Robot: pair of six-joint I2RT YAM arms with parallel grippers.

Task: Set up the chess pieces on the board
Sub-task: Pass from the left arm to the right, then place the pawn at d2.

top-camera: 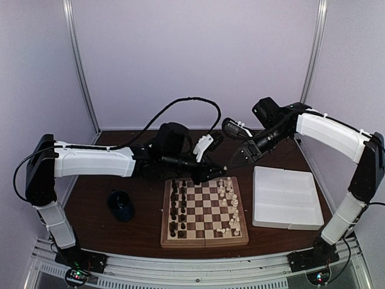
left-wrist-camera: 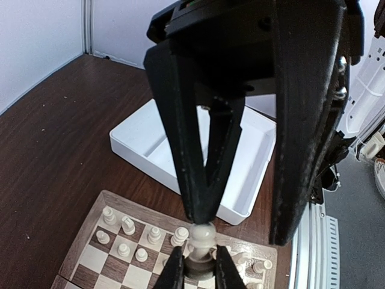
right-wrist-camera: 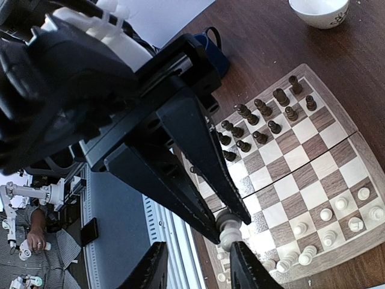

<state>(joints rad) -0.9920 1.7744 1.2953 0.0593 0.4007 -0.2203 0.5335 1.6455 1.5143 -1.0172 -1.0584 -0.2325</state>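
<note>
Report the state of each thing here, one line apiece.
left gripper, shut on cream piece
right gripper, open, fingers close to that piece
board, lying flat, unfolded
dark pieces, standing in two files on its left
cream pieces, mostly standing on its right
white tray, empty
blue cup, upright

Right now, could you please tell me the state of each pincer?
Left pincer: closed on a cream chess piece.
Right pincer: open, holding nothing.
</note>
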